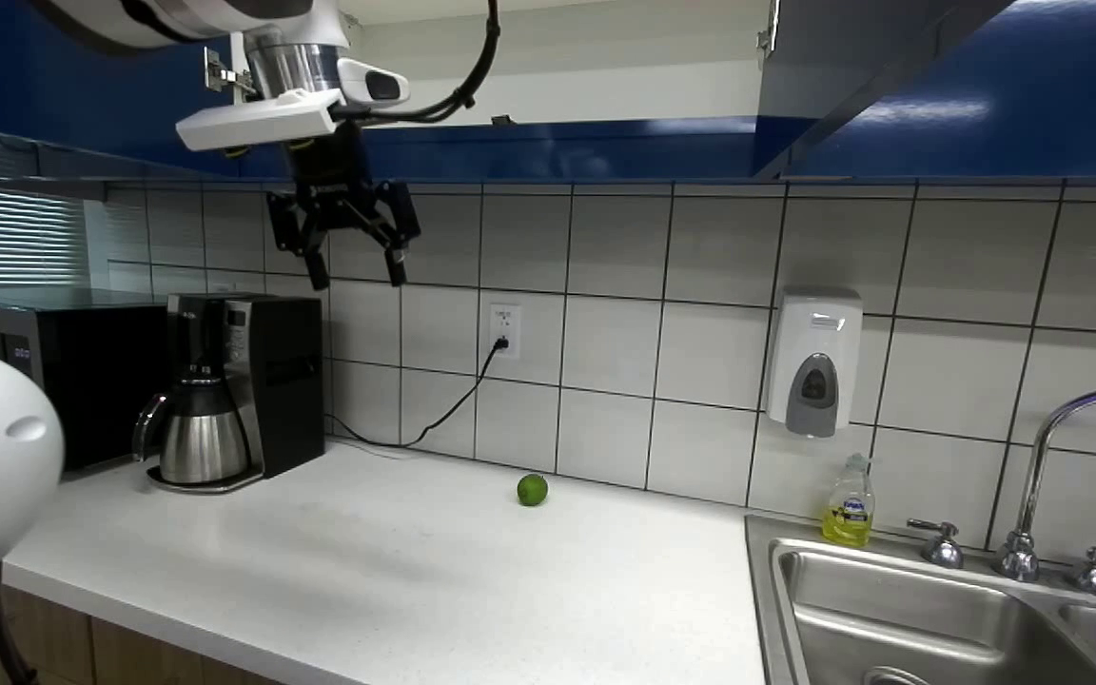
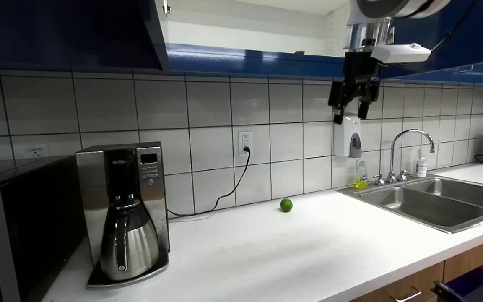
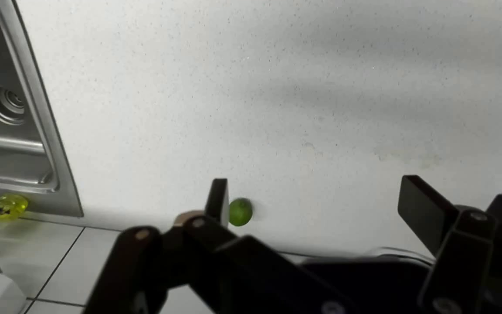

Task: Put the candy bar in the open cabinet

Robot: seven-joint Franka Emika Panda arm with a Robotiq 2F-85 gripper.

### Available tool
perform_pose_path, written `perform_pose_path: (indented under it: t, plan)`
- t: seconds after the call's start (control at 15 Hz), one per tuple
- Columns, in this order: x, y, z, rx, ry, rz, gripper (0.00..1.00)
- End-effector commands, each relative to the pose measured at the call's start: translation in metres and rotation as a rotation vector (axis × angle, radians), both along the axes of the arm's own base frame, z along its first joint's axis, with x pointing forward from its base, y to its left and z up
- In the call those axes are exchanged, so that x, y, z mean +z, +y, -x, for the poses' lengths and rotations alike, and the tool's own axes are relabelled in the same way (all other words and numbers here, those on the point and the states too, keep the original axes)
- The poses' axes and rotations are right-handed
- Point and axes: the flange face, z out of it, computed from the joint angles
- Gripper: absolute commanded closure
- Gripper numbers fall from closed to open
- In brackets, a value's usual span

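In the cabinet (image 1: 605,86), just above its front edge, a small dark piece of what looks like the candy bar (image 1: 502,120) shows in both exterior views; the rest is hidden. High over the counter (image 1: 415,580) hangs the gripper (image 1: 358,282), its fingers pointing down and spread wide. In the wrist view the ball (image 3: 240,212) appears far below them. It lies near the wall (image 1: 619,342), between the coffee maker (image 1: 286,381) and the sink (image 1: 765,590).

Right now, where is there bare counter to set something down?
The counter is broadly bare between the coffee maker and sink, in front of the green ball. Crowded: between coffee maker and microwave, and the sink's back rim, with yellow soap bottle and faucet.
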Motion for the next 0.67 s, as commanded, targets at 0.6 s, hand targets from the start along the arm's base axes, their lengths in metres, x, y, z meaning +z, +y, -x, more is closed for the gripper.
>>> perform_pose_path:
  t: [0.6]
  plan:
    - [-0.087,0.004,0.005,0.003,0.147,0.005,0.0]
